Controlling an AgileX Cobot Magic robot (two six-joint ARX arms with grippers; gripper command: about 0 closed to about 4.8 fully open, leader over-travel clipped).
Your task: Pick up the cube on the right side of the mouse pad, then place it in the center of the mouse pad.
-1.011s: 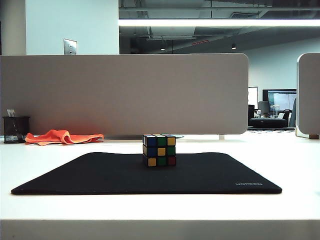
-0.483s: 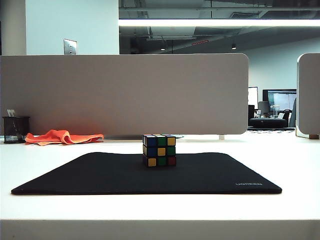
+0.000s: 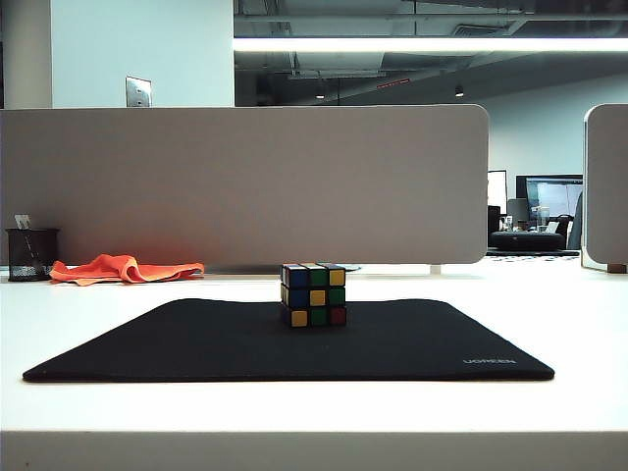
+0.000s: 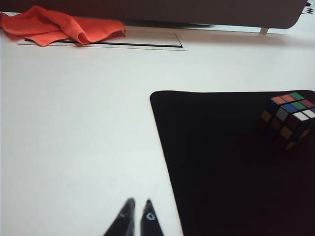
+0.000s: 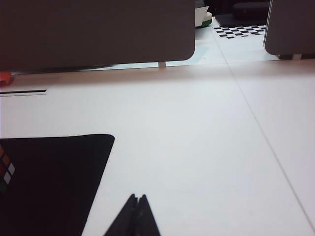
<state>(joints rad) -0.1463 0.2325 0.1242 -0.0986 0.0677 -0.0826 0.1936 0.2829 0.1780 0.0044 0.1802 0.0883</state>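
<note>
1. The worktop (image 3: 88, 324) is a white surface backed by a grey partition (image 3: 245, 186); neither arm shows in the exterior view.
2. The mouse pad (image 3: 196, 343) lies flat across the middle of the worktop, with its grey lettering at the near right corner in the exterior view.
3. An orange cloth (image 3: 123, 268) lies crumpled at the far left by the partition, with a black mesh pen cup (image 3: 29, 254) just beside it; both are well apart from the pad.
4. The cube (image 3: 313, 294) stands upright on the pad, about midway across it and toward its far edge. From these pictures I judge the placing step done, or close to it.
5. The left gripper (image 4: 136, 216) hovers over bare worktop just off the pad's left edge, jaws pinched together on nothing. The cube (image 4: 288, 118) lies ahead of it and off to the side, well apart.
6. The right gripper (image 5: 138, 211) hovers over bare worktop just off the pad's right edge, jaws clenched and empty. Only a sliver of the cube (image 5: 5, 172) shows at that view's border.
7. The cube is square, with no long axis to favour. Neither arm looks clearly nearer; any further reach would go inward across the pad.
</note>
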